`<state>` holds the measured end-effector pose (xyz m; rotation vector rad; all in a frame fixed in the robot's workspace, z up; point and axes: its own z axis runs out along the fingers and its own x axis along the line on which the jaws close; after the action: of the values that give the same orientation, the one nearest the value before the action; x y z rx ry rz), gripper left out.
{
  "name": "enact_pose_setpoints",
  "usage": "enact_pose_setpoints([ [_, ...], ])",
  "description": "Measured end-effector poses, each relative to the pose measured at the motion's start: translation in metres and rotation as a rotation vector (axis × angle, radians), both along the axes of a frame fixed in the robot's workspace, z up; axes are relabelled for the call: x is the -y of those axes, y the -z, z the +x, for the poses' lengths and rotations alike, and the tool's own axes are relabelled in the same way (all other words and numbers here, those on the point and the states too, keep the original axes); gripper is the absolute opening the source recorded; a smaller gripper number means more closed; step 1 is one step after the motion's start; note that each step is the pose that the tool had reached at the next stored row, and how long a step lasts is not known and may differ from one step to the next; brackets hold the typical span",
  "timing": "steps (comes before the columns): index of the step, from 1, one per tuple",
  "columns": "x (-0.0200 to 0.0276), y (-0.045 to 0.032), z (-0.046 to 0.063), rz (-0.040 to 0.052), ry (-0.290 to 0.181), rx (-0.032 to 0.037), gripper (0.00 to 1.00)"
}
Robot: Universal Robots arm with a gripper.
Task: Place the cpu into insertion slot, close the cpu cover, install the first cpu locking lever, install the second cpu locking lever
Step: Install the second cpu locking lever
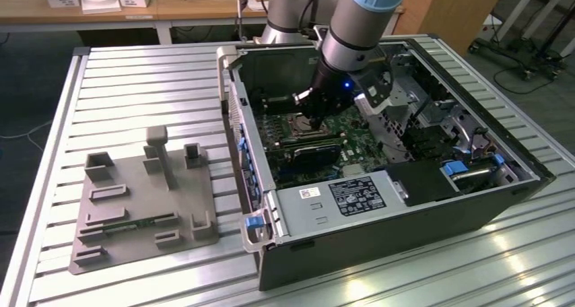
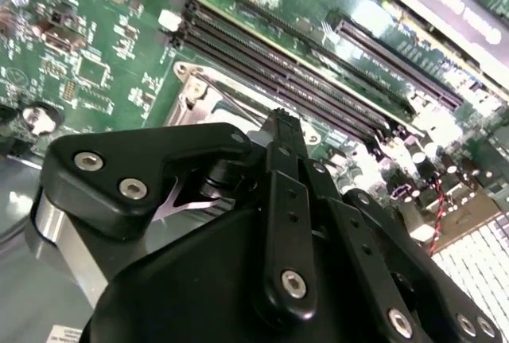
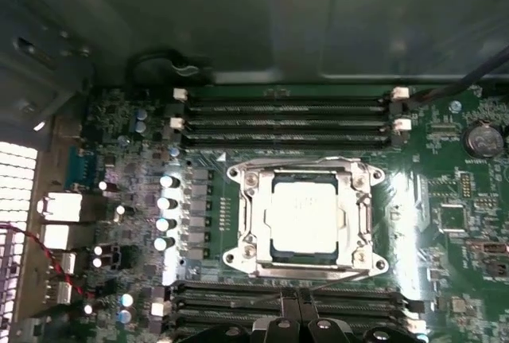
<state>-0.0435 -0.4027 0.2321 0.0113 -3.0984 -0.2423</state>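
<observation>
**Arm low over the socket, chip seated under its frame**

The ribbed, silver metal surface (image 1: pixel 134 85) carries an open black desktop computer case (image 1: pixel 386 240) and, on the exterior view's left, a grey moulded fixture tray (image 1: pixel 144 206). Inside the case lies the green circuit board (image 3: pixel 461 192), crossed by long narrow black memory slots (image 3: pixel 286 108).

The grey and pale-blue robot arm (image 1: pixel 359 24) reaches down into the case, its black gripper (image 1: pixel 316 108) hanging just above the middle of the board. In the second wrist view the gripper body (image 2: pixel 278 224) is in sight, and the jaws are fully shut and hold nothing.

In the first wrist view the square insertion slot with its shiny metal rim (image 3: pixel 238 176) sits between 2 banks of memory slots. The thin silver cpu cover frame (image 3: pixel 362 224) appears to lie flat over it, and the small square cpu with its pale silver-grey top (image 3: pixel 302 216) shows through the window, level and centred.

I cannot tell whether the locking levers are latched. The risk, as I judge it: a descent slightly off line could press on the frame or the chip's top, or clip the nearby memory slots, since the gripper is close to all of them.
</observation>
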Motion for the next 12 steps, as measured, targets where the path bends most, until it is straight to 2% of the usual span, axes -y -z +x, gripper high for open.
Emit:
enact_pose_setpoints([
  [2,0.0004,0.0007,-0.002,0.0028,0.000,-0.0044,0.10],
  [6,0.0007,0.0042,-0.005,0.0026,0.000,-0.0141,0.10],
  [12,0.0008,0.0092,-0.012,0.0026,0.000,-0.0214,0.10],
])
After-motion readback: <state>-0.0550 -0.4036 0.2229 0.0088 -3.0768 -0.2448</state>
